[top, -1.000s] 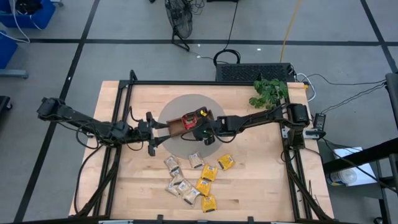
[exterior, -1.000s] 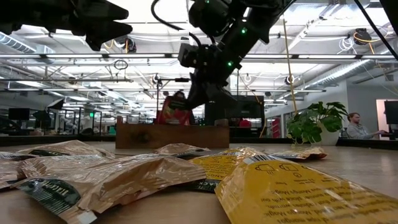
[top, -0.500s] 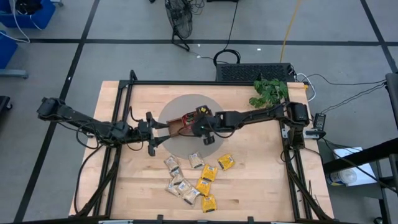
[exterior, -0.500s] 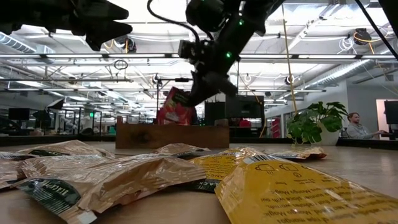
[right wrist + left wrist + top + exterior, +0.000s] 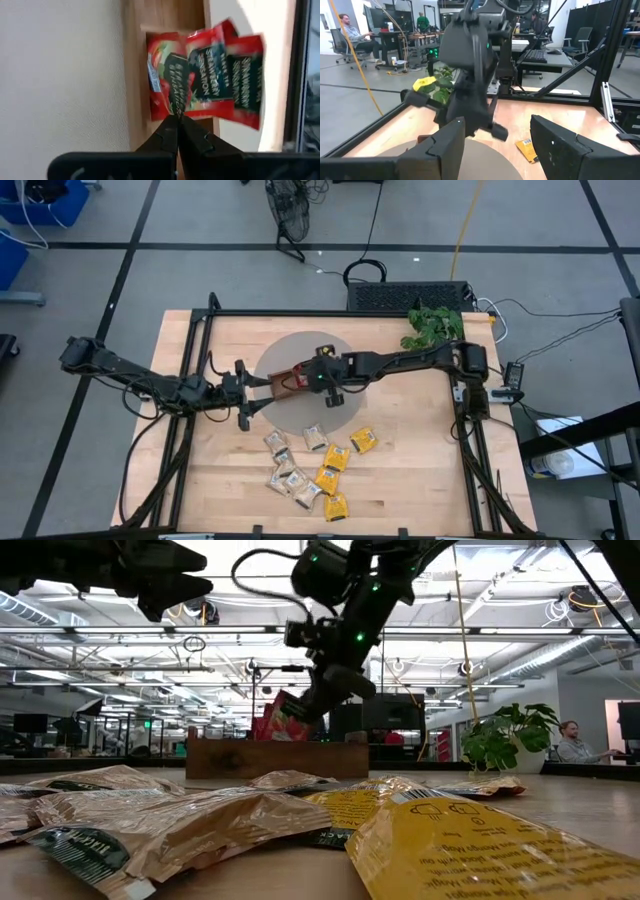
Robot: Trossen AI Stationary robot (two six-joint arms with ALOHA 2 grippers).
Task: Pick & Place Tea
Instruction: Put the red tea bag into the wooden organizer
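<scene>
A red tea sachet (image 5: 284,720) hangs tilted over the middle of the brown wooden tray (image 5: 283,384), with my right gripper (image 5: 305,380) shut on it. Other red sachets (image 5: 225,70) lie in the tray compartment beneath. Beige and yellow sachets (image 5: 310,465) lie flat on the table toward its near edge. My left gripper (image 5: 246,396) waits to the left of the tray, level and open, with nothing between its fingers (image 5: 445,145). My right gripper pinches the red sachet between its two shut fingers at one edge (image 5: 176,107). The fingers slant down from the table's right. The sachet hangs tilted below and beyond the fingertips. Its lower end (image 5: 268,732) reaches the tray's rim; whether it touches the tray I cannot tell.
The tray sits on a round grey mat (image 5: 290,345). A potted plant (image 5: 432,328) stands at the far right. A black frame (image 5: 300,313) borders the table. A person sits in the room beyond (image 5: 570,743).
My right gripper has gone a little toward the table's left along the tray and has rolled. The red sachet has gone with it and has tipped from nearly upright to a slant over the tray's middle.
</scene>
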